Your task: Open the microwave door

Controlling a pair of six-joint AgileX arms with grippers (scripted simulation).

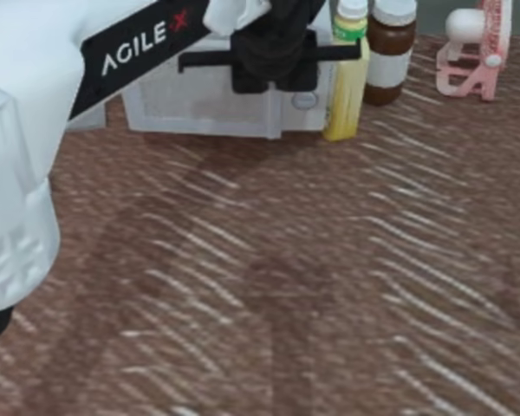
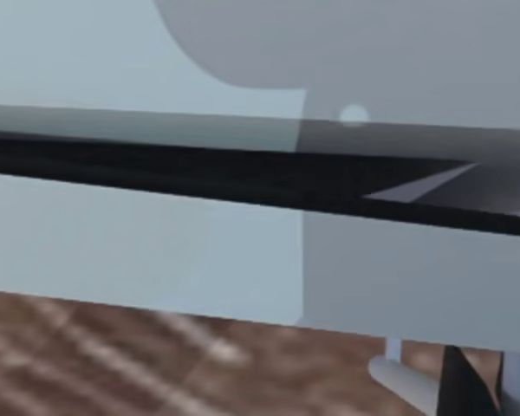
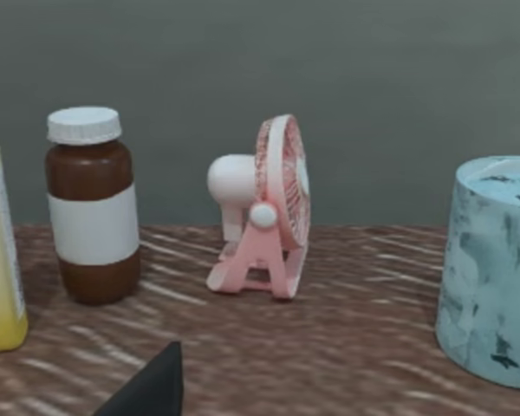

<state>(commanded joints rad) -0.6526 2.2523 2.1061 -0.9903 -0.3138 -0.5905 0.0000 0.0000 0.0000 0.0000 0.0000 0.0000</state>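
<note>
The microwave (image 1: 312,117) is a light-grey box at the table's back edge, left of centre. The microwave door (image 1: 199,100), with its speckled mesh window, faces the front. A pale handle bar (image 1: 273,121) stands at the door's right edge, beside a round knob (image 1: 304,101). My left arm reaches in from the left, and its black gripper (image 1: 273,65) sits over the microwave's top front, just above the handle. In the left wrist view, grey microwave panels (image 2: 156,234) fill the frame, split by a dark band, and the handle (image 2: 403,377) is low down. Of my right gripper (image 3: 156,386) only a black sliver shows.
Right of the microwave stand a yellow bottle (image 1: 347,82), a brown jar with a white lid (image 1: 390,52) and a pink desk fan (image 1: 477,52). A pale blue marbled cylinder (image 3: 494,269) shows in the right wrist view. Brown streaked tabletop (image 1: 286,286) fills the foreground.
</note>
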